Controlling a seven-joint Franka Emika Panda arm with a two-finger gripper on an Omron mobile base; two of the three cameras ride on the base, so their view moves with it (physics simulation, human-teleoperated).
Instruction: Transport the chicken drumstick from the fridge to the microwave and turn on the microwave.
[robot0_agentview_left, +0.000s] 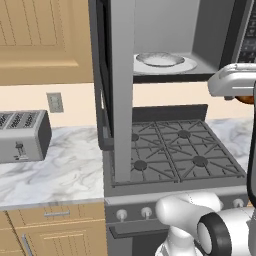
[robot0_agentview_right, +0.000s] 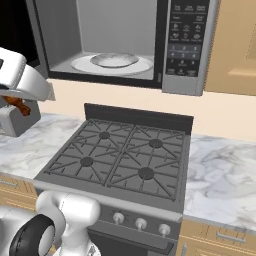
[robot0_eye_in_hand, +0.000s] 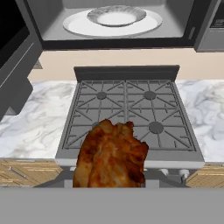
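Above stove (robot0_eye_in_hand: 127, 116), end effector (robot0_eye_in_hand: 109, 186) grips chicken drumstick (robot0_eye_in_hand: 111, 155).

Drumstick held up before the open microwave

The chicken drumstick (robot0_eye_in_hand: 111, 155) is a lumpy, glossy reddish-brown piece with orange patches; seen from the hand it looms large in the foreground, raised above the front of the stove; from the right base view a small brown bit (robot0_agentview_right: 18, 105) of it shows under the white hand; the microwave (robot0_agentview_right: 190, 47) hangs above the stove, grey, its door (robot0_agentview_left: 117, 90) swung wide to the left; inside, the light grey cavity holds a white turntable plate with a shallow bowl on it; the dark button panel sits at its right.
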